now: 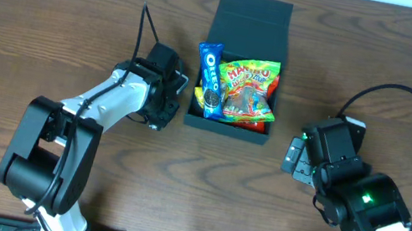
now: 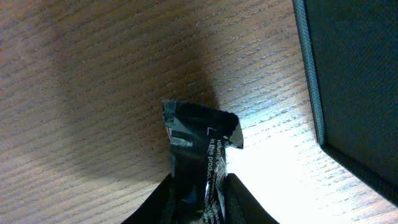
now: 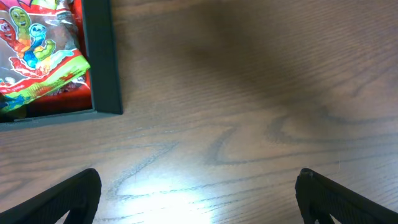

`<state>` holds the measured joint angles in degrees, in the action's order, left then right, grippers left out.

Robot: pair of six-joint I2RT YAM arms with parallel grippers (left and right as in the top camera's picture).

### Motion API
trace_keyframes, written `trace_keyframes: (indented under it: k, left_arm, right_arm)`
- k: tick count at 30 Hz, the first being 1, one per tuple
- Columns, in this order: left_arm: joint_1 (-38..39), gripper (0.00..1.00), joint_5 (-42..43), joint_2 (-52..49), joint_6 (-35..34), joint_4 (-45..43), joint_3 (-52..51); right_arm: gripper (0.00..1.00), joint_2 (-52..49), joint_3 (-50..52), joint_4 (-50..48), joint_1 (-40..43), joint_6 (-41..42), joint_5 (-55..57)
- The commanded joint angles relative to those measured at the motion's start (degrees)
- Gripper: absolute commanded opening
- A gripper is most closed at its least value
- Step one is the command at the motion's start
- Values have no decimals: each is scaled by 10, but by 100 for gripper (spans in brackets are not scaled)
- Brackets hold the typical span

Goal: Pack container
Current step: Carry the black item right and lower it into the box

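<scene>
**Packing Well Along, One Packet in Hand**

Found the container [image 1: 250, 17] in the middle of the table [image 1: 37, 9], between the two arms, with its lid flap lying open flat at the far side. Counted inside it an Oreo packet [image 1: 207, 78] and a Haribo bag [image 1: 249, 93], with yellow and red wrappers peeping out beneath. Judged it largely filled. Saw the left gripper [image 2: 199, 202] just beside the container's left wall, fingers pressed against both sides of a dark packet [image 2: 200, 140] over the wood. Saw the right gripper [image 3: 199, 196] spread wide and empty, near the container's right side. Judged as left to do: carrying that dark packet into the container, then folding the flap shut.
</scene>
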<state>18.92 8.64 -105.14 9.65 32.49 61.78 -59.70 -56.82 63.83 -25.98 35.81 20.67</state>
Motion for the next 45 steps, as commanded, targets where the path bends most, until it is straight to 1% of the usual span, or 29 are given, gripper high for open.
trace_keyframes:
  k: [1,8,13,18,21,24,25,26,27,29,33,36,38,41,45]
  left_arm:
    - [0,20,0,-6,-11,-2,-2]
    - [0,17,0,12,-35,1,-2]
    - [0,17,0,60,-42,20,-2]
    - [0,18,0,141,-47,67,-2]
    - [0,18,0,183,-73,89,-2]
    - [7,17,2,223,-118,98,-2]
    - [12,14,5,237,-139,98,-2]
    - [20,7,7,253,-168,96,-2]
    - [30,6,7,267,-198,92,-1]
    - [52,6,7,285,-235,78,-1]
    - [104,6,4,293,-276,31,0]
    - [135,6,-5,286,-319,-31,2]
    - [145,7,-17,277,-349,-63,4]
    - [147,7,-20,255,-381,-100,16]
    - [147,7,-20,214,-418,-118,41]
  right_arm:
    - [99,4,4,0,5,10,16]
    - [99,4,4,0,5,10,19]
    - [99,4,4,0,5,10,19]
    - [99,4,4,0,5,10,19]
    - [99,4,4,-2,5,10,19]
    - [99,4,4,-2,5,10,19]
    - [99,4,4,-2,5,10,19]
    - [99,4,4,-2,5,10,19]
    - [99,4,4,-2,5,11,19]
    - [99,4,4,-2,5,11,19]
    - [99,4,4,-2,5,11,18]
    - [99,4,4,-2,5,10,18]
    - [99,4,4,-2,5,11,18]
    - [99,4,4,-1,5,10,18]
    - [99,4,4,-1,5,10,18]
